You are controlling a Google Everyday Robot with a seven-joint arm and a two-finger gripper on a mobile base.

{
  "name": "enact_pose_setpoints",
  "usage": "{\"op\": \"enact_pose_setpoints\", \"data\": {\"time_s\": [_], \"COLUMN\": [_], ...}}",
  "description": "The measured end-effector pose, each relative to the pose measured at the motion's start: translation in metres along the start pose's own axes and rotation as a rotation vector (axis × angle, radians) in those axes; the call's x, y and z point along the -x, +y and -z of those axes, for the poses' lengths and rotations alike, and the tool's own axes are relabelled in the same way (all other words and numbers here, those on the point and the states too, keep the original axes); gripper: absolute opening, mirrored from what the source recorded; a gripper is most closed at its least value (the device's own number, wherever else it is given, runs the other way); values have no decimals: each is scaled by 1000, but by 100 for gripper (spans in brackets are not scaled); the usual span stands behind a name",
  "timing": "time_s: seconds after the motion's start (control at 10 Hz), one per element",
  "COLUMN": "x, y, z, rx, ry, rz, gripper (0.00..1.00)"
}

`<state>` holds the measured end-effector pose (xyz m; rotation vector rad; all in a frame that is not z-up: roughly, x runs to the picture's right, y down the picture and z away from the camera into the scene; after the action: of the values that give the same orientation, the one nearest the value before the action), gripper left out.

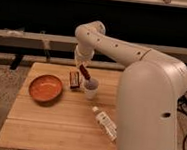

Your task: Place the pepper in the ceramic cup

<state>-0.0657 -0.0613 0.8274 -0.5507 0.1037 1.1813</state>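
On the wooden tabletop [46, 125], the orange bowl [45, 87] sits well left of the ceramic cup [90, 89], out of the way. A small brown block [75, 80] stands just left of the cup. The pepper [84, 72] slants down into the cup's mouth, tip first, probably so it drops inside. The hand [81, 63] sits just above the cup at the pepper's upper end; whether it grips cannot be told. A white bottle [105, 123] lies right of the cup.
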Motion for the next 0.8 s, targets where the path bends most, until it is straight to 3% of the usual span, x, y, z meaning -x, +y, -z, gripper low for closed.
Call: {"op": "enact_pose_setpoints", "data": {"time_s": [0.6, 0.8], "x": [-9, -12], "y": [-26, -28], "z": [-12, -14], "rx": [12, 18], "ry": [-41, -47], "rz": [-48, -54], "gripper": [75, 80]}}
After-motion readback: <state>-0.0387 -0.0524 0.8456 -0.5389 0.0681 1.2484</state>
